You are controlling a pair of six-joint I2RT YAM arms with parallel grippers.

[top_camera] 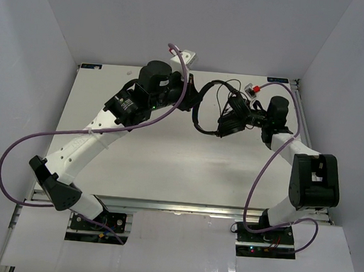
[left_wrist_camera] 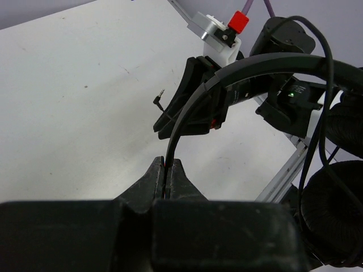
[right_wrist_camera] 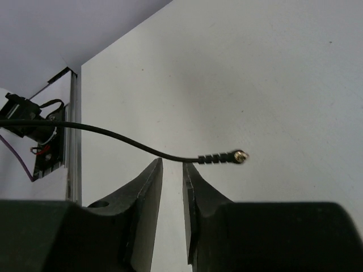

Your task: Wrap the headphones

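Note:
The headphones (top_camera: 227, 124) hang above the back middle of the white table (top_camera: 167, 160). My left gripper (left_wrist_camera: 168, 165) is shut on the thin black headband (left_wrist_camera: 249, 65), which arcs up and to the right. Both padded earcups (left_wrist_camera: 332, 218) dangle at the right of the left wrist view. The cord (right_wrist_camera: 113, 134) runs across the right wrist view and ends in its jack plug (right_wrist_camera: 224, 157). My right gripper (right_wrist_camera: 173, 165) is open by a narrow gap, and the cord passes just beyond its fingertips without being pinched. That gripper (left_wrist_camera: 170, 122) also shows beside the headband, with the plug (left_wrist_camera: 159, 102) just off its tips.
Purple robot cables (top_camera: 16, 154) loop off both arms. A white mount with a red part (left_wrist_camera: 227, 28) sits on the right wrist. An aluminium rail (left_wrist_camera: 283, 170) edges the table, and white walls (top_camera: 25, 48) enclose it on three sides.

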